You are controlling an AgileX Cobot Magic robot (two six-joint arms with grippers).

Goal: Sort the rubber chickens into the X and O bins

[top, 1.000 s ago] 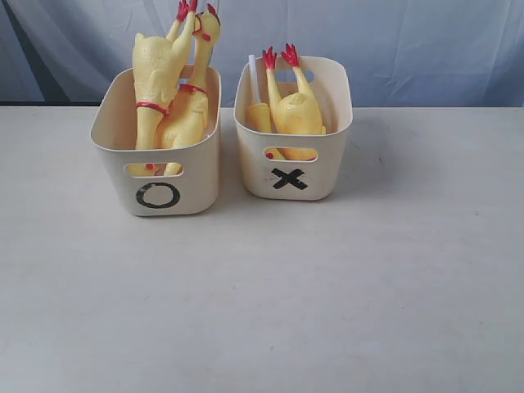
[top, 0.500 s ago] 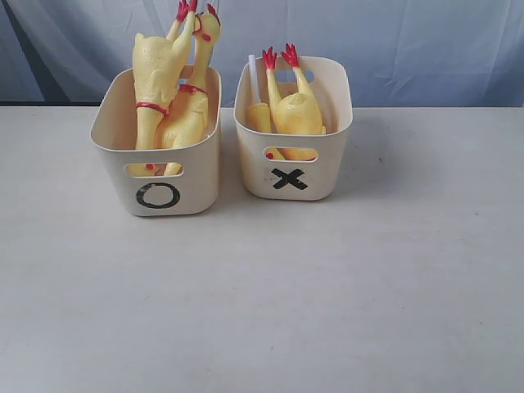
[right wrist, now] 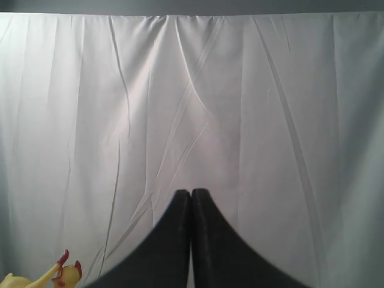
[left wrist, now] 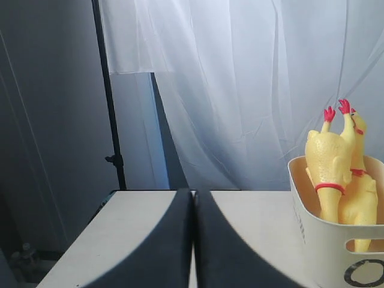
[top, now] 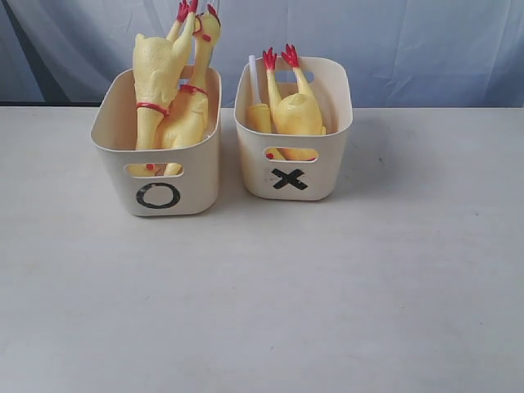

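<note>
The O bin (top: 160,168) stands at the back left of the table and holds two long rubber chickens (top: 168,82) upright, the left one feet up, the right one head up. The X bin (top: 295,164) beside it holds shorter plump chickens (top: 293,110), red feet up. Neither arm shows in the exterior view. In the left wrist view my left gripper (left wrist: 193,195) is shut with nothing in it, over the table beside the O bin (left wrist: 327,240) and its long chickens (left wrist: 336,168). My right gripper (right wrist: 191,193) is shut and empty, facing the curtain, with chicken feet (right wrist: 63,270) low in the corner.
A pale table (top: 262,295) spreads in front of the bins. A white-blue curtain (top: 393,49) hangs behind. A dark stand pole (left wrist: 108,102) rises at the table's far edge in the left wrist view.
</note>
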